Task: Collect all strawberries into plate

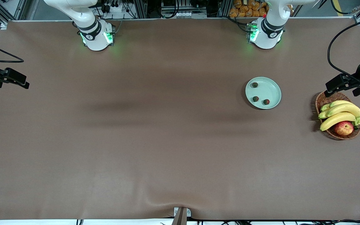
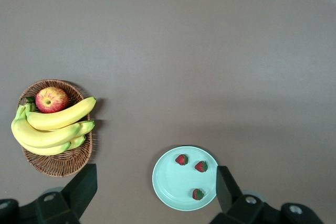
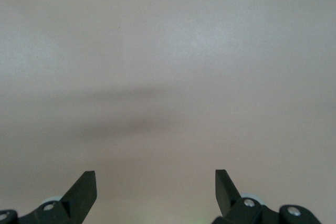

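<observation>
Left gripper (image 2: 155,192) is spread and empty, up in the air over the table between the basket (image 2: 63,163) and the plate (image 2: 167,184). The left arm is the nearer one to the plate; nothing is left on the table to reach for. Count: three strawberries (image 2: 181,159) (image 2: 201,167) (image 2: 198,194), all in the one plate, apart from each other. Looks complete to me. Right gripper (image 3: 156,192) is also spread and empty, waiting over bare table at the right arm's end. Basket holds one bunch of bananas (image 1: 339,114) and one apple (image 1: 343,128).
</observation>
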